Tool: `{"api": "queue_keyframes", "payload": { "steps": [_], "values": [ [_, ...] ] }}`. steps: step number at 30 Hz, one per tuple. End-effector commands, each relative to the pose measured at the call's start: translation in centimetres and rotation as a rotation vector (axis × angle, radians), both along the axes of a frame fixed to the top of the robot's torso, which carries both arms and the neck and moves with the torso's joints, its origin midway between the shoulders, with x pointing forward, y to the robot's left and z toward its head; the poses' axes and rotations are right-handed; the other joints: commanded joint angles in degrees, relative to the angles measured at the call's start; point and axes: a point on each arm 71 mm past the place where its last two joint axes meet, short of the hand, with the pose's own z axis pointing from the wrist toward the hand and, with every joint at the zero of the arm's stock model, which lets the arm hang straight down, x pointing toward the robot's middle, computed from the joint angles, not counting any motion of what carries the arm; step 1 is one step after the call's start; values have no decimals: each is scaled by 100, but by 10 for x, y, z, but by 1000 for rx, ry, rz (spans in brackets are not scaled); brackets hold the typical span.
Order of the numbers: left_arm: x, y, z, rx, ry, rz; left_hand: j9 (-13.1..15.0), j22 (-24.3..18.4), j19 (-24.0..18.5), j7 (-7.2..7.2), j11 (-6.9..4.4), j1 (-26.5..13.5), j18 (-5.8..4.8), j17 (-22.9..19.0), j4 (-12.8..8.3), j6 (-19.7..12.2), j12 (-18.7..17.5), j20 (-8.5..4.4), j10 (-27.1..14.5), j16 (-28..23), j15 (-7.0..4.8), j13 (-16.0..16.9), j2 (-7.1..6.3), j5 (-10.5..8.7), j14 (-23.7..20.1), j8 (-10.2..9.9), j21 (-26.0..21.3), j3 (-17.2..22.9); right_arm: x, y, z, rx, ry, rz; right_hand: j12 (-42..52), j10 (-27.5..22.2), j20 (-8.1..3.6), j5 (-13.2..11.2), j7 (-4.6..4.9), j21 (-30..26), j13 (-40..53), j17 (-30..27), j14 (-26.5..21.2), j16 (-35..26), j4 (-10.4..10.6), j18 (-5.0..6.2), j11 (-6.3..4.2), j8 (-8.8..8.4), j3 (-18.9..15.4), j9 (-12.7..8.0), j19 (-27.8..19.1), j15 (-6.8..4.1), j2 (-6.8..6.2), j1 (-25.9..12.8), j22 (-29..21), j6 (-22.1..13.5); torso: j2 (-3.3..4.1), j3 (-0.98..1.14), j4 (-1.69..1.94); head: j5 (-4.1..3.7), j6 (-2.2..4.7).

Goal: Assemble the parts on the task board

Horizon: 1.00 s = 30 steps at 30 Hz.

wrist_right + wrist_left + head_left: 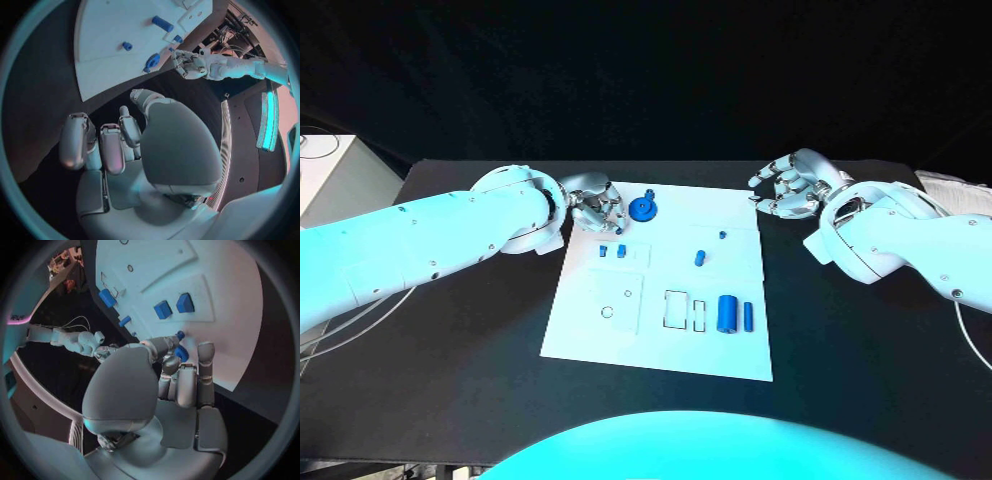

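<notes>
The task board is a flat, matte white rectangular plate in the middle of the black table, its long axis running away from the robot. On it lie small glossy blue parts. A round disc-like part with a short stem sits near the board's far edge. A thick cylinder and a thin bar lie side by side in the board's near half, both lengthwise along the board's long axis. Two small square blocks lie on the board's left side, nearer the robot than the disc.

The left hand hovers at the board's far left corner just beside the disc, its fingers curled narrow; whether they pinch the disc I cannot tell. The right hand hovers off the board's far right corner, fingers loosely curled and holding nothing.
</notes>
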Motion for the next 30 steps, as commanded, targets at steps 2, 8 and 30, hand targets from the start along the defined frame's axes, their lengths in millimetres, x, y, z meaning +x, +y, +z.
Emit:
{"api": "queue_keyframes", "payload": {
  "steps": [2,8,30],
  "values": [
    [-1,-1,-1,15,15,-5,8,-14,32,11,5,-54,-7,10,41,0,30,-7,3,17,8,10,-13,0,37,5,8,-7,0,1,0,-6,-5,14,-9,-15,0,14,-3,0,8,478,284,-16,9,45,-2,37,46,-1,-20,-29,8,-78,609,-45,1,0,2,-3,1],
    [0,0,-1,16,16,-3,8,-10,37,12,6,-64,-8,16,54,-5,31,-6,7,18,9,18,1,1,39,3,8,0,0,1,0,-5,-6,14,-9,-15,0,14,-3,0,8,478,284,-16,9,45,-2,37,46,-1,-20,-29,8,-78,609,-45,0,0,-1,2,1],
    [-3,0,1,-51,35,-3,2,-56,11,16,8,-68,0,-17,48,-63,-47,-5,-169,11,11,-207,-22,3,27,-28,-13,18,0,1,0,-5,-7,14,-5,-11,0,15,-4,-2,8,477,284,-19,3,45,-3,42,53,-1,-19,-30,7,-86,610,-47,3,-2,-4,-5,1]
  ]
}}
